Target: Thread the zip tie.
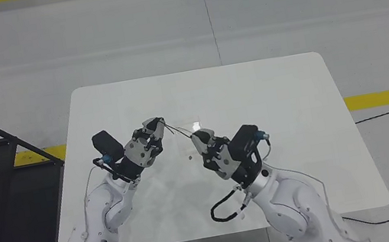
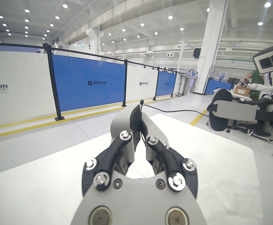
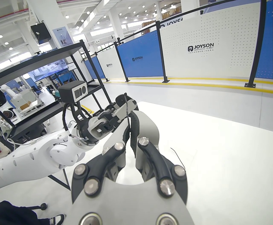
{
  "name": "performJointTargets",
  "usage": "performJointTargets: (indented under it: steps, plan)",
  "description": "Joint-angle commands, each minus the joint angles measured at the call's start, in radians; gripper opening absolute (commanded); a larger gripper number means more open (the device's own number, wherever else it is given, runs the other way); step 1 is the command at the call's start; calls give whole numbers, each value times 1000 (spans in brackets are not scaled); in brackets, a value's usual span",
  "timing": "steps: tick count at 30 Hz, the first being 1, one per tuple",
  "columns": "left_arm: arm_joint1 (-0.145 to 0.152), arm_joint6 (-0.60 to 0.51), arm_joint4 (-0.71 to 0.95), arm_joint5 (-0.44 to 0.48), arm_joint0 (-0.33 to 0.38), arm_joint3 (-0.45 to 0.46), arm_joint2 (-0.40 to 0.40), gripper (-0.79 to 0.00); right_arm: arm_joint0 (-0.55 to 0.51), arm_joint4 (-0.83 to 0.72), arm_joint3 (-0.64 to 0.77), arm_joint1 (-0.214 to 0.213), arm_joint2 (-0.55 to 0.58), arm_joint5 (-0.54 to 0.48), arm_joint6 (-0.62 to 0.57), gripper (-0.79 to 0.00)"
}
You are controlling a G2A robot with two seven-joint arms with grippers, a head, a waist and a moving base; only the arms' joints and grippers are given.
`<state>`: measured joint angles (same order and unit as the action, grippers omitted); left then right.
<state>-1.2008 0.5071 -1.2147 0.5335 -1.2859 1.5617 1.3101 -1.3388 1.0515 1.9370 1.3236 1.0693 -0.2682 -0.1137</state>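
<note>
Top view: left pincer point(image 1: 159, 122) and right pincer point(image 1: 197, 135) both pinch tight on a thin black zip tie point(image 1: 178, 131), close together above the white desk point(image 1: 292, 104).

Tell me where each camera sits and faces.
Top view: on the robot, looking down at the table; both arms, left gripper, right gripper show.
Left wrist view: on left wrist, along its gripper shut on the zip tie, toward the fence.
Right wrist view: on right wrist, past its gripper toward the left gripper.
Shared: all three show the zip tie.
</note>
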Motion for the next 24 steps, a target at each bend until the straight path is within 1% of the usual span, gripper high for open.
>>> performJointTargets:
  steps: [1,16,24]
  plan:
    - [0,0,0,0,0,0,0,-785,3,1,0,0,-1,1,-2,-785]
    - [0,0,0,0,0,0,0,-785,7,-1,0,2,-4,10,1,-785]
    - [0,0,0,0,0,0,0,-785,-2,-5,-3,1,3,-2,12,-785]
